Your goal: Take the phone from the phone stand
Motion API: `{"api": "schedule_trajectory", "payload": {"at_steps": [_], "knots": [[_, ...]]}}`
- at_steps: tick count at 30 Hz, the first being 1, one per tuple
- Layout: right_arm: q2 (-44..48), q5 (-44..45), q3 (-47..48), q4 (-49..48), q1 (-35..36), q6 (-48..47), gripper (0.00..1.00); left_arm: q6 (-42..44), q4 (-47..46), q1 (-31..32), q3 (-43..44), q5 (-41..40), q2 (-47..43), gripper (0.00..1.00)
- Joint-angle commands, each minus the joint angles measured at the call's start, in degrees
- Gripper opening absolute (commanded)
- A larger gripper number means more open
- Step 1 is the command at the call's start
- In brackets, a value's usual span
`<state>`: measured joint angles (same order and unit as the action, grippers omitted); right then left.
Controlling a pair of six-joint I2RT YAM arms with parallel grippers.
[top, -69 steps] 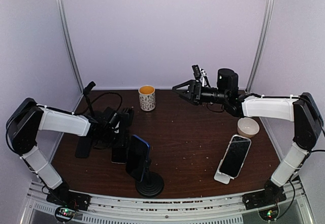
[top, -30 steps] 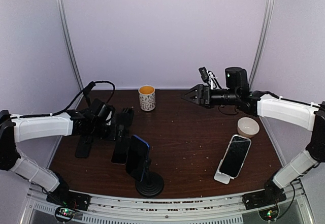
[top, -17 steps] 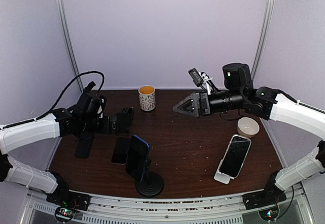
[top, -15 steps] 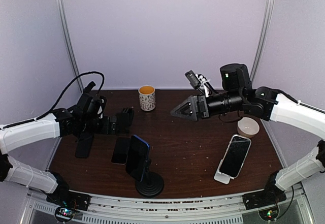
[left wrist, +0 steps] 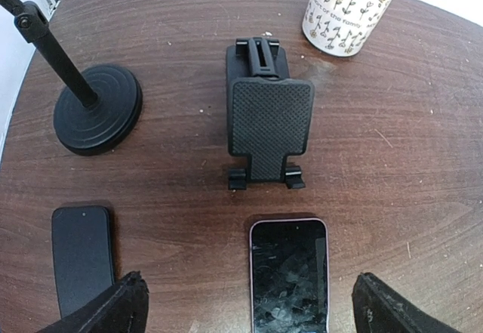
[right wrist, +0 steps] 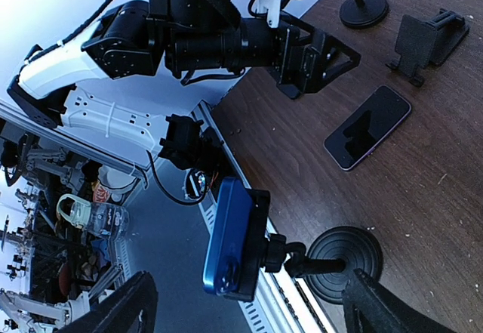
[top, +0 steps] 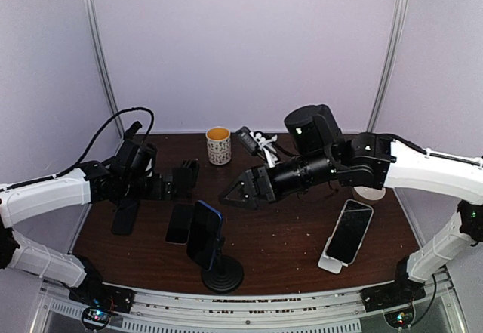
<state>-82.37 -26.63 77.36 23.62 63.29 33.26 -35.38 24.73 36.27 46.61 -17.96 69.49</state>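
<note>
A blue phone [top: 204, 233] stands clamped upright in a black round-base phone stand [top: 224, 275] at the front centre. The right wrist view shows the blue phone [right wrist: 229, 241] edge-on, with the stand's base [right wrist: 345, 260] beside it. My right gripper [top: 231, 195] is open and empty, hovering just behind and above that phone, apart from it; in its own view the right gripper [right wrist: 245, 306] has its jaws spread wide. My left gripper [top: 185, 177] is open and empty, above a dark phone [left wrist: 289, 272] lying flat. A second phone [top: 349, 231] leans on a white stand [top: 330, 264] at the right.
A flowered mug [top: 218, 145] stands at the back centre and a white bowl [top: 369, 189] at the right. A black phone cradle [left wrist: 268, 118] stands propped up. A thin-pole stand [left wrist: 98, 118] and another dark phone [left wrist: 81, 254] are at the left.
My right arm has swung from the back right down and leftward, toward the blue phone on the black stand. My left arm pulled back to the left earlier and now holds still.
</note>
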Motion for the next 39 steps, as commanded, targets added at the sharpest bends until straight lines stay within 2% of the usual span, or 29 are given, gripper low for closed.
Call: {"api": "schedule_trajectory", "payload": {"at_steps": [1, 4, 10, 13, 17, 20, 25, 28, 33, 39], "knots": [[-3.95, 5.07, 4.29, -0.47, 3.18, 1.69, 0.83, -1.45, -1.12, -0.36, -0.99, -1.21, -0.84, 0.98], [-6.54, 7.85, 6.35, -0.67, 5.36, 3.34, 0.76, -2.13, -1.10, -0.40, -1.83, -2.26, -1.54, 0.98], [-9.17, 10.75, 7.38, 1.54, 6.75, 6.31, 0.72, -3.62, -2.84, -0.41, -3.17, -1.67, -1.52, 0.98], [-9.29, 10.11, 6.59, 0.66, 6.75, 7.49, 0.68, -3.78, -3.42, -0.41, -3.73, -1.63, -1.79, 0.98], [-9.99, 8.60, 6.71, 0.01, 7.12, 8.49, 0.59, -3.74, -3.67, -0.41, -4.21, -2.09, -2.16, 0.98], [-11.04, 8.71, 8.59, 1.90, 7.73, 8.42, 0.52, -4.12, -4.23, -0.34, -4.67, -1.87, -2.19, 0.98], [-14.84, 7.15, 12.96, 7.51, 8.93, 8.65, 0.48, -4.40, -4.38, -0.41, -4.61, -0.78, -2.70, 0.98], [-15.01, 7.71, 13.08, 8.07, 9.26, 9.27, 0.36, -4.52, -4.65, -0.40, -5.76, -1.17, -3.94, 0.98], [-15.59, 8.79, 12.56, 8.32, 9.55, 10.87, 0.30, -4.45, -4.69, -0.39, -7.19, -1.45, -6.31, 0.98], [-14.25, 10.12, 11.10, 6.80, 9.62, 12.08, 0.15, -3.78, -5.63, -0.41, -8.25, -1.35, -7.79, 0.98]]}}
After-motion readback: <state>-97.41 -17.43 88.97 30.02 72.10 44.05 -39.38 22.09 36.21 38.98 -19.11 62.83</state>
